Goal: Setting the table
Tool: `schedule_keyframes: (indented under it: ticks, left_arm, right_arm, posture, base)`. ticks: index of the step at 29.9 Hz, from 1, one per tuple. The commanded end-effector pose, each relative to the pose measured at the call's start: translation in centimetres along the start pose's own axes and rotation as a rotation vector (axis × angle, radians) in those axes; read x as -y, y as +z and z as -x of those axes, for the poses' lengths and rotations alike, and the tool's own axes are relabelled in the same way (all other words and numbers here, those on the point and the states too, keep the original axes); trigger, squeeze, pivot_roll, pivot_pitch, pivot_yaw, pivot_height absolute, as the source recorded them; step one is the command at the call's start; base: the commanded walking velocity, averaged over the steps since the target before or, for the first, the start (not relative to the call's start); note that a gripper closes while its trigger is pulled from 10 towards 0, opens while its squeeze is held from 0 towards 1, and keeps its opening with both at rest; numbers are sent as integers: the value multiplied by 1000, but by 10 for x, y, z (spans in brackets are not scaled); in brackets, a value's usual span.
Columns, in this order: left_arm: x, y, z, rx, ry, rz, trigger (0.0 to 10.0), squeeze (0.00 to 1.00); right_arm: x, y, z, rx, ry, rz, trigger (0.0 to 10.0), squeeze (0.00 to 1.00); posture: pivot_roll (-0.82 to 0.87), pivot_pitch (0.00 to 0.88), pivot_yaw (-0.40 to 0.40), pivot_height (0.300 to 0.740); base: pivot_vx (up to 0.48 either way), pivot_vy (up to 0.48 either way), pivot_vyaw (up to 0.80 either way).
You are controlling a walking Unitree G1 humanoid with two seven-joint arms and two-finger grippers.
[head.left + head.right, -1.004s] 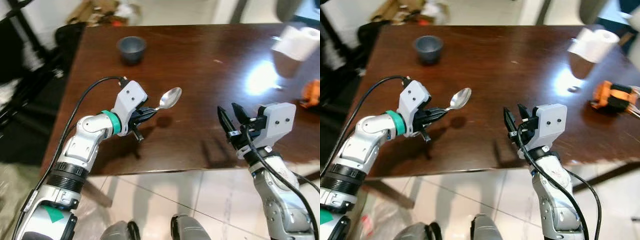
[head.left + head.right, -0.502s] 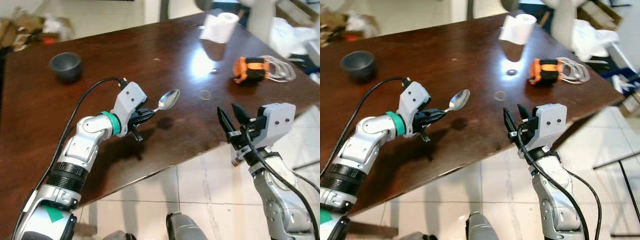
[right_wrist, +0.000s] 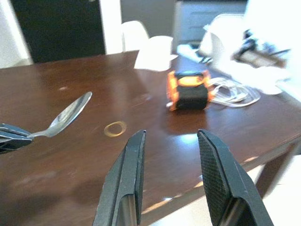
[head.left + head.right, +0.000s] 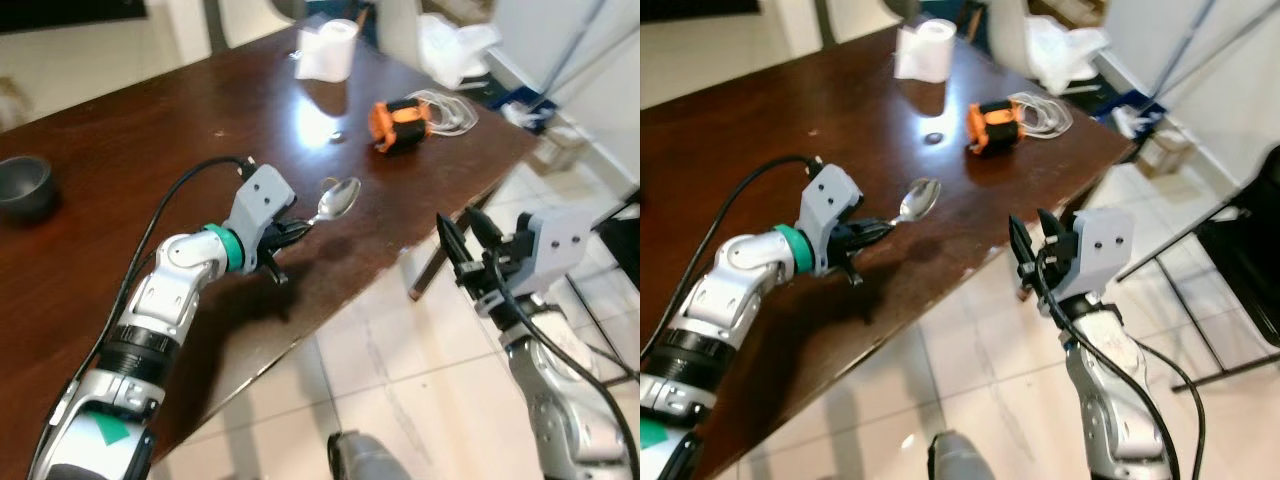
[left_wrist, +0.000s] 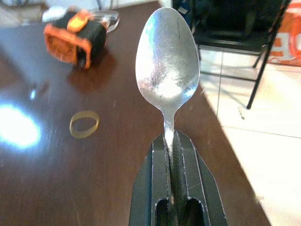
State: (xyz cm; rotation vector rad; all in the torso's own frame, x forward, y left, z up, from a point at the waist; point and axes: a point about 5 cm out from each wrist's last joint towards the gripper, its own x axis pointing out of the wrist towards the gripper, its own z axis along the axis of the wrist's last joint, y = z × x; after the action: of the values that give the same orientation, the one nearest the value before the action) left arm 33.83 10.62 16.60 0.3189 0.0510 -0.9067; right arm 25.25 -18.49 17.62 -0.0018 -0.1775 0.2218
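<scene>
Left gripper [image 4: 293, 228] pinched tight on the spoon [image 5: 167, 75] handle, held above the table [image 4: 120, 180].
Right gripper [image 4: 1037, 247] fingers spread apart, holding nothing.

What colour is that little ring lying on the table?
Yellowish ring; left wrist view shows it best.

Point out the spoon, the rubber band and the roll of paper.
spoon [image 5: 167, 59], left wrist view, on the middle of its bowl.
rubber band [image 3: 115, 128], right wrist view, on the ring's edge.
roll of paper [image 4: 921, 45], right eye view, on its white side.
</scene>
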Motion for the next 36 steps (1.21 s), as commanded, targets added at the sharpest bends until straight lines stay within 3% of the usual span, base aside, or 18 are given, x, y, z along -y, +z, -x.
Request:
schedule_keyframes:
  ticks: [1,36]
  left_arm:
    - [1,-8,3,-23,3,11,10000,0]
    - [3,-11,4,-27,-22,22,10000,0]
  right_arm:
    - [-2,-4,2,-19,3,-18,10000,0]
    - [-3,-5,2,-20,4,-22,10000,0]
  posture:
    - [-36,3,53,740]
    - [-31,6,53,740]
  base:
    - [0,0,-800]
    - [0,0,-800]
